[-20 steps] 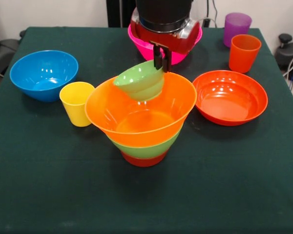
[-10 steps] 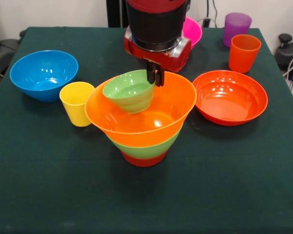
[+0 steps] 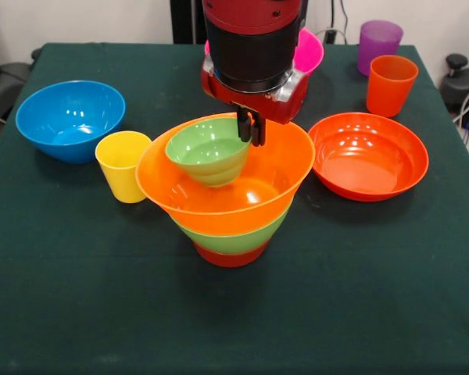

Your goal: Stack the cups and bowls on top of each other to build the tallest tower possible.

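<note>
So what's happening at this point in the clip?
The gripper is shut on the rim of the small green bowl, holding it inside the large yellow-orange bowl that tops the tower. The bowl looks not yet released. The yellow cup stands beside the tower, unused.

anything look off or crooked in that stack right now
Only the small green bowl: it hangs inside the big orange bowl, off-centre toward the yellow cup, pinched by its rim in the gripper, not seated yet. The bowls below sit nested and level. Nothing spilled or damaged.
</note>
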